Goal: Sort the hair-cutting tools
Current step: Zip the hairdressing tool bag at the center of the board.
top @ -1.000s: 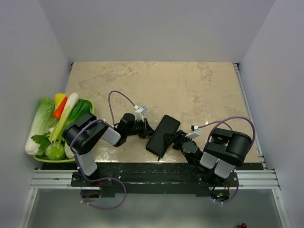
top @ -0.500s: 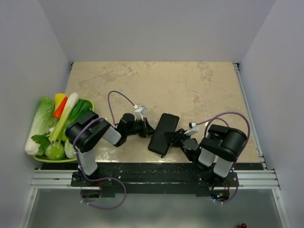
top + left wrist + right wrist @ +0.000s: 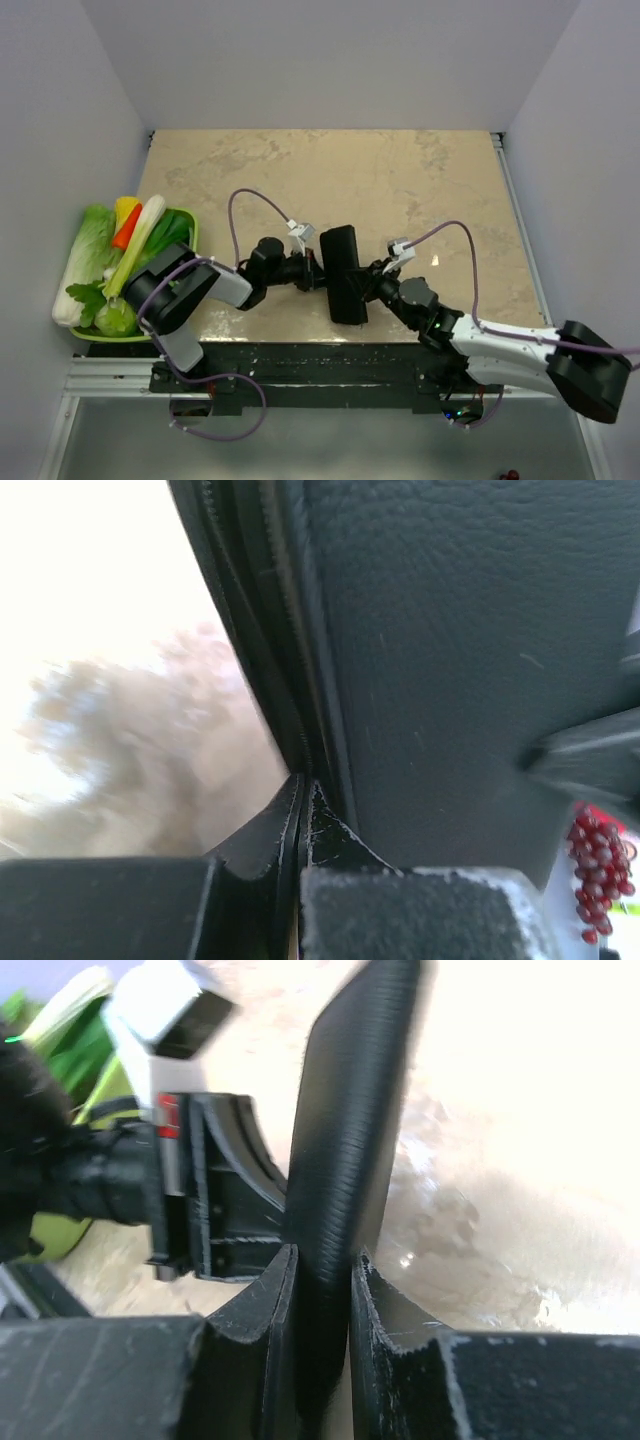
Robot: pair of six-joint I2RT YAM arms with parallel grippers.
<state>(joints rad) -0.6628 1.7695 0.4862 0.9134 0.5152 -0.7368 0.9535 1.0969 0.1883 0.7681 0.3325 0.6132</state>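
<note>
A black case is seen near the 6 o'clock edge of the beige table, its long axis running roughly from 12 to 6 o'clock. It is gripped from 2 sides.

The left gripper is set at the case's 9 o'clock side. In the left wrist view its fingers are pressed together on the zippered edge of the case.

The right gripper is set at the case's 4 o'clock side. In the right wrist view its 2 fingers are clamped on either face of the thin case, with the left gripper seen beyond at 9 o'clock.

Where the hair-cutting tools lie cannot be told from these views.

A green basket of vegetables is placed at the table's 8 o'clock corner.
</note>
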